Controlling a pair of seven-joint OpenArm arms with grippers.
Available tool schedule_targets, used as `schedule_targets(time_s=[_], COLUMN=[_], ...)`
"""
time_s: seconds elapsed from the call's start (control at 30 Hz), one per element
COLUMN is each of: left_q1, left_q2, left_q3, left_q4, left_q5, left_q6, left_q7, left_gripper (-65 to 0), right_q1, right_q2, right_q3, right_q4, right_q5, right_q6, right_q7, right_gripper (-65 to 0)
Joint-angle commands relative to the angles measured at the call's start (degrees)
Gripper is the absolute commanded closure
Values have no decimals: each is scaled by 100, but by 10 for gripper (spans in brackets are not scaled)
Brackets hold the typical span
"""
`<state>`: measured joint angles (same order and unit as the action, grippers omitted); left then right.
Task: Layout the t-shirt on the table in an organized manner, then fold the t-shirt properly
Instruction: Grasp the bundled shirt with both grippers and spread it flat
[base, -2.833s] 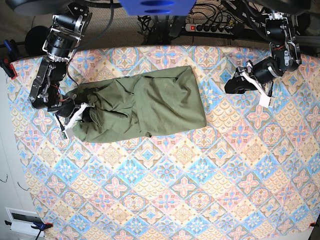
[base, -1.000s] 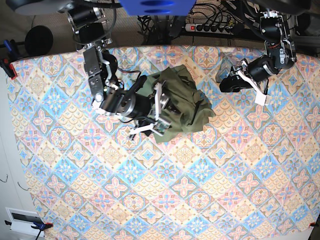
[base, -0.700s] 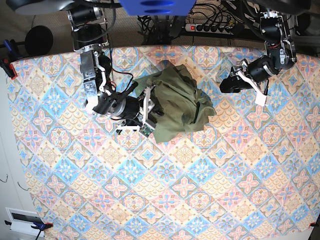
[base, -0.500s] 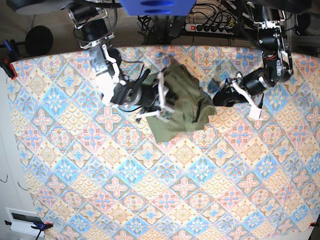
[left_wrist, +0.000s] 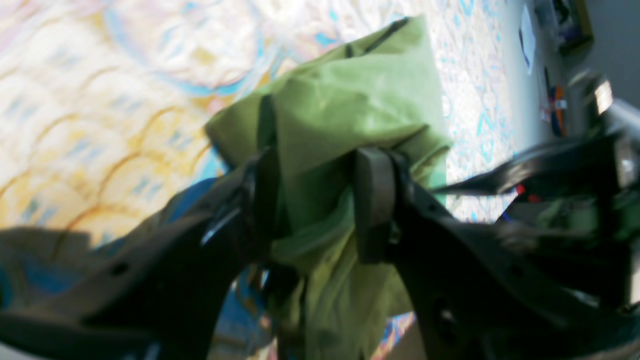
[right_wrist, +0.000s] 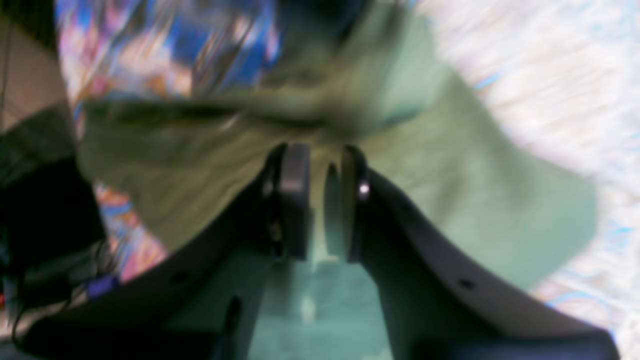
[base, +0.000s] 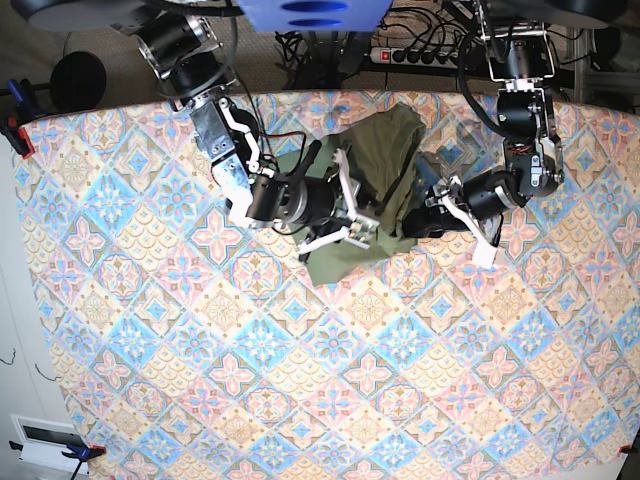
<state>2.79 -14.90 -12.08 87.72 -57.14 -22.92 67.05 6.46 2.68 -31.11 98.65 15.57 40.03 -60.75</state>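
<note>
Both arms reach inward toward each other. The left end effector (left_wrist: 315, 200) pinches cloth between its fingers; the right end effector (right_wrist: 320, 200) likewise, nearly closed.

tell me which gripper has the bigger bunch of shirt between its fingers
The left gripper: a thick wad of the t-shirt fills it. The right gripper pinches a thin fold.

One olive-green, wrinkly cotton t-shirt (base: 375, 185) out there, one wide table with pink, blue and cream diamond-tile cloth (base: 300, 380), two black robot grippers (base: 352, 212) (base: 425, 220), and one black power strip (base: 420, 56) behind
</note>
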Motion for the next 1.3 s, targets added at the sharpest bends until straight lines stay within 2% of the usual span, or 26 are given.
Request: schedule_targets(time_s=[0.0, 0.17, 0.33, 0.47, 0.6, 0.7, 0.8, 0.97, 1.27], left_q1=[-160, -679, -969, -863, -292, 60, 429, 763, 86], left_q2=[-71, 8, 61, 8, -106, -115, -106, -115, 17], left_q3=[-19, -36, -230, -388, -388, -362, -353, -353, -353], left_q4=[6, -548, -645, -390, 507, 1026, 1395, 1702, 762], left_q5=[-39, 224, 673, 295, -329, -523, -540, -488, 119], left_q6=[-34, -25, -25, -25, -25, -25, -25, -25, -25], left_q7=[-107, -107, -98, 34, 324, 465, 509, 473, 465], left_gripper=[-240, -240, -240, -239, -239, -240, -240, -240, -240], right_q1=[53, 53, 53, 53, 62, 62, 106, 677, 1134], right_q2=[0, 0, 0, 0, 9, 0, 0, 0, -8], right_q3=[162, 601, 645, 654, 716, 997, 1226, 1287, 1270], right_q4=[73, -32, -32, -32, -59, -146, -199, -349, -859], right_q5=[-94, -164, -164, -181, -190, -190, -190, -164, -164], right_q6=[-3, -3, -3, -3, -3, -3, -3, -3, -3], right_q7=[22, 22, 22, 22, 31, 31, 31, 31, 31], right_gripper=[-107, -107, -107, -107, -107, -108, -108, -107, -107])
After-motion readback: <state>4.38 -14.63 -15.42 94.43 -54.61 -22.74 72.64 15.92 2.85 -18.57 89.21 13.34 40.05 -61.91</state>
